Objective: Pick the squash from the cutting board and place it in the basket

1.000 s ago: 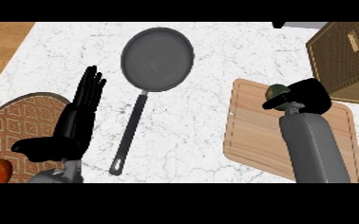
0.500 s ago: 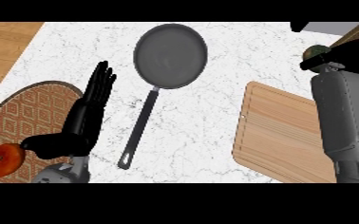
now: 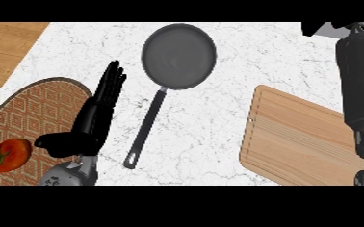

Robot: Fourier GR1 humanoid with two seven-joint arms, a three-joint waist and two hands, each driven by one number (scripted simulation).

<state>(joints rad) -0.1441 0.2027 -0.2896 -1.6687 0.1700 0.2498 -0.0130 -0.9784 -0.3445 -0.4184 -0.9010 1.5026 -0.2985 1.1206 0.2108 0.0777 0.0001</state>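
A: Right robot hand [image 3: 334,29]: top right corner, mostly cut off; whether it holds anything cannot be told. Left robot hand [image 3: 96,113]: fingers straight, resting.

B: Squash?

A: Not visible; pale wooden cutting board [image 3: 298,137] bare. Black round frying pan [image 3: 177,55] idle on white marble table [image 3: 85,43].

View pans right-to-left: pan [image 3: 177,56], board [image 3: 298,137] and mat [image 3: 35,120] all shift toward 3 o'clock. Right arm [image 3: 350,77] now stretches to 1 o'clock, hand off-frame. Squash and basket gone from view. Tomato [image 3: 13,154] more fully in view at 8 o'clock.
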